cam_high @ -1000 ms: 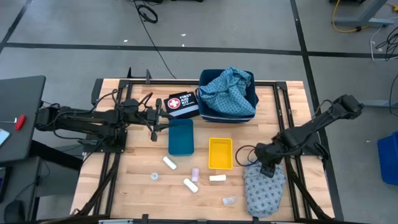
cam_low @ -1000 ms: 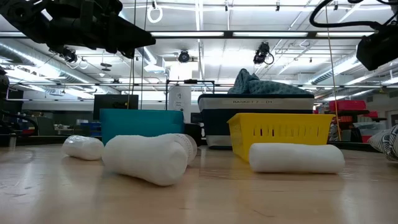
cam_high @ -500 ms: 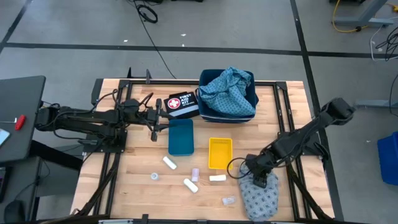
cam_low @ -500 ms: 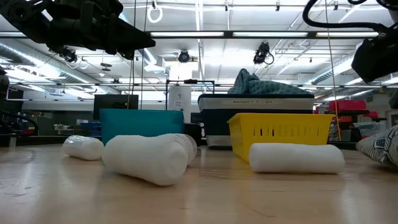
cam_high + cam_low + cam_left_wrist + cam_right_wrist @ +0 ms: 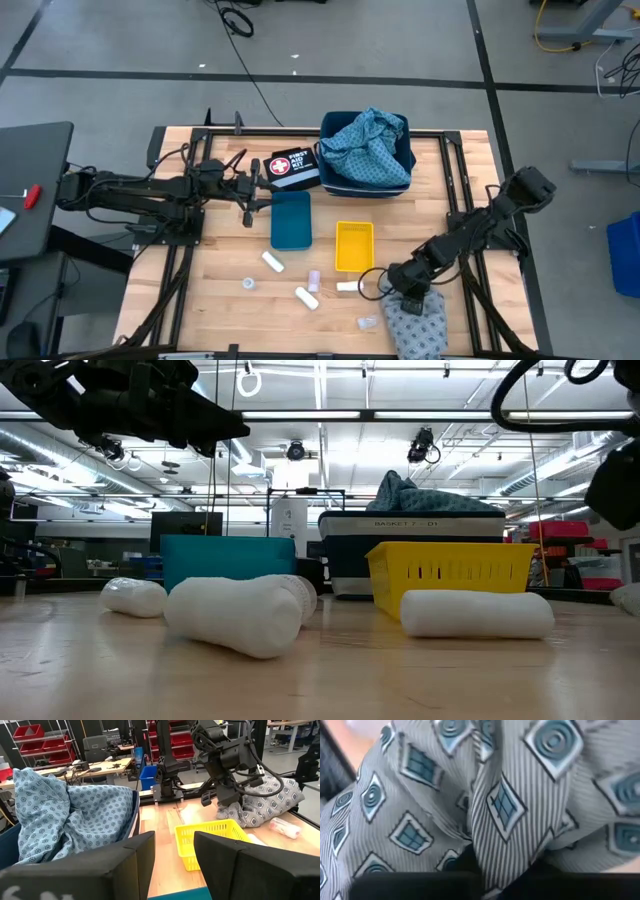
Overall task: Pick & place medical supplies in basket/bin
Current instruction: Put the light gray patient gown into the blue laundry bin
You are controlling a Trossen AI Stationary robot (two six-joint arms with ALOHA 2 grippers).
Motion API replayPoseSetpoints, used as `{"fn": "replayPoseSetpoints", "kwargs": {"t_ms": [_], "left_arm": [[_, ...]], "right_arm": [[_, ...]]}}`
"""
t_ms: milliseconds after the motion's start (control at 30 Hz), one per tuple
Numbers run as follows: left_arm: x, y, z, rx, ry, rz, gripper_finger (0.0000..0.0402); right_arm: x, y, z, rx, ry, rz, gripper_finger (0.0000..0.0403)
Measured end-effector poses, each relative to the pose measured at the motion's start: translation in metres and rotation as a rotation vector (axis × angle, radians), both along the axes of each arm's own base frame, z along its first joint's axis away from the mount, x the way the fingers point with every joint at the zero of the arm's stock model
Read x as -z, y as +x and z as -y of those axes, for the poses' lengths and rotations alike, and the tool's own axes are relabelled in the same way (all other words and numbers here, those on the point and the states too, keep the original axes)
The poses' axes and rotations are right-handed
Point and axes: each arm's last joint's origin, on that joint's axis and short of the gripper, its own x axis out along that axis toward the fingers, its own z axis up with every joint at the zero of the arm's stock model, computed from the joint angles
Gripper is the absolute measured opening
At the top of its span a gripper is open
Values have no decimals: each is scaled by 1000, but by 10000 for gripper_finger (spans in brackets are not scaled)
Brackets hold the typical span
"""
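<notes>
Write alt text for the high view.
The right tool is down on the grey patterned cloth at the table's near right edge. Gauze rolls, a yellow tray and a teal tray lie mid-table; the left tool waits beside them.

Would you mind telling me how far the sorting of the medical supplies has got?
Done: the light blue cloth already lies in the dark blue bin. In hand: the right gripper is pinched on a fold of the grey cloth at the table's near edge. Left: the gauze rolls, the tape ring and a small packet lie loose on the table; the yellow basket and teal bin look empty. The left gripper waits by the teal bin.
</notes>
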Motion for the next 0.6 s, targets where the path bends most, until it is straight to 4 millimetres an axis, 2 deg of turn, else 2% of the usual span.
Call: {"fn": "replayPoseSetpoints", "kwargs": {"t_ms": [300,600], "left_arm": [[0,0,0,0,-1,-3,142],[0,0,0,0,0,-2,142]], "right_arm": [[-1,-4,-11,-14,6,38,5],[-29,-12,-27,25,-39,336,2]]}}
